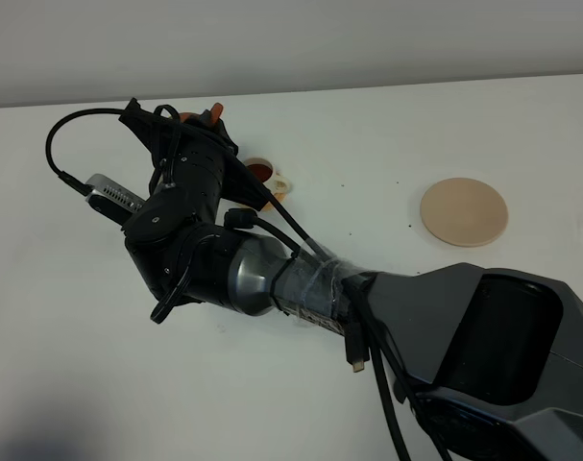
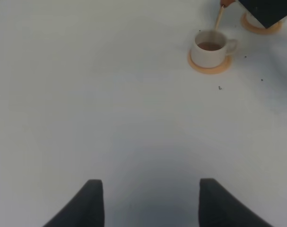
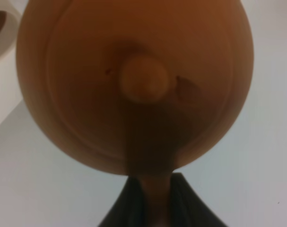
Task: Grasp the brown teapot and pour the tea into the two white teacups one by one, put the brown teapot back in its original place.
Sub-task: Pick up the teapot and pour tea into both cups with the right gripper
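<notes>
Brown teapot (image 3: 134,85) above plain white table (image 1: 464,125), pale wall (image 1: 272,38) behind.

A white table (image 1: 387,125) bears an orange coaster (image 2: 208,71), with a second coaster (image 2: 256,29) near it, partly hidden. A few dark specks (image 2: 219,88), perhaps crumbs, dot the surface.

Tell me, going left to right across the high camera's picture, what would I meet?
Brown teapot, mostly hidden by the arm → white teacup with tea in it → round beige disc.
</notes>
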Available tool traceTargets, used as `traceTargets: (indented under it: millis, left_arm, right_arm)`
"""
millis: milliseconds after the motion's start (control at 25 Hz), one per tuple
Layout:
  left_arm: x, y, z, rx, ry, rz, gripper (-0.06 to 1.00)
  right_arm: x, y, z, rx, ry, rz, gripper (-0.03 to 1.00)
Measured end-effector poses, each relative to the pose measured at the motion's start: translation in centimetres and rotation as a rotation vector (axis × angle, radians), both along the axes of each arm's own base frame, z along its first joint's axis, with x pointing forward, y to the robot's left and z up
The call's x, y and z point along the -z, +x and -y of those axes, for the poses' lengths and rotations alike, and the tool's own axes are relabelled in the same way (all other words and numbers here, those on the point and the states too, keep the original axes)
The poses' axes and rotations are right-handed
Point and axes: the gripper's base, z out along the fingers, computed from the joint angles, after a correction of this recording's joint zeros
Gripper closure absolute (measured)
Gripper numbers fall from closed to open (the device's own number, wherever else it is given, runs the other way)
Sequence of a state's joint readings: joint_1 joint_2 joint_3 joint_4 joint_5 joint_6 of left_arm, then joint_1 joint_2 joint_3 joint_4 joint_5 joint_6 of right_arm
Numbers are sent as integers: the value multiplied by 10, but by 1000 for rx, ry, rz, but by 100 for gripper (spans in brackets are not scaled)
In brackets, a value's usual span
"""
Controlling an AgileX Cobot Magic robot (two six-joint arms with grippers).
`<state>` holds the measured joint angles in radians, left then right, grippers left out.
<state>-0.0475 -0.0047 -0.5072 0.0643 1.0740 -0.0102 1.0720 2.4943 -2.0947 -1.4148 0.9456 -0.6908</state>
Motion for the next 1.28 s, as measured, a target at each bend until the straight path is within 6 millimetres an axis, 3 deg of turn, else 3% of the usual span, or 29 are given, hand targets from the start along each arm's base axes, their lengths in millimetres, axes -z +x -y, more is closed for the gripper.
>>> traceTargets:
  millis: [1280]
  left_arm:
    - [0,0,0,0,0,0,49]
  right_arm:
    - [0,0,0,-1,0,1,86]
